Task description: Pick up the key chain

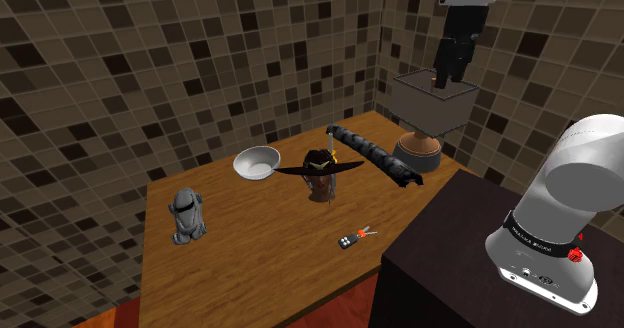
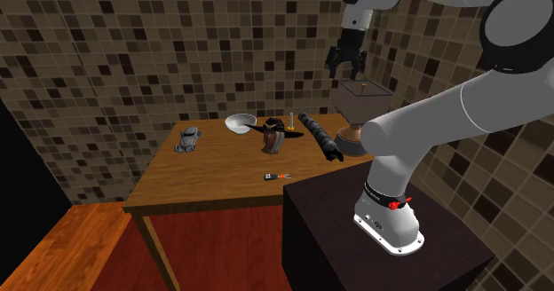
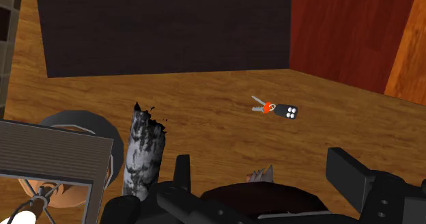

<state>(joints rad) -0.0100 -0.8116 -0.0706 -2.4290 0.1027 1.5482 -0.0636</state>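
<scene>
Two black fingers of the gripper stand wide apart, clasping nothing. The key chain, a dark fob with a red ring and keys, lies flat on the wooden table, well ahead of the fingers and roughly in line with the gap between them.

Domestic room: brown mosaic-tiled walls, wooden table, lamp, bowl.

On the wooden table I see a white bowl just beside a dark bust in a wide-brimmed black hat. A grey figurine stands well apart, toward the shoulder view's left. A charred black log lies near a lamp with a grey box shade, in the corner of the mosaic-tiled walls.
</scene>
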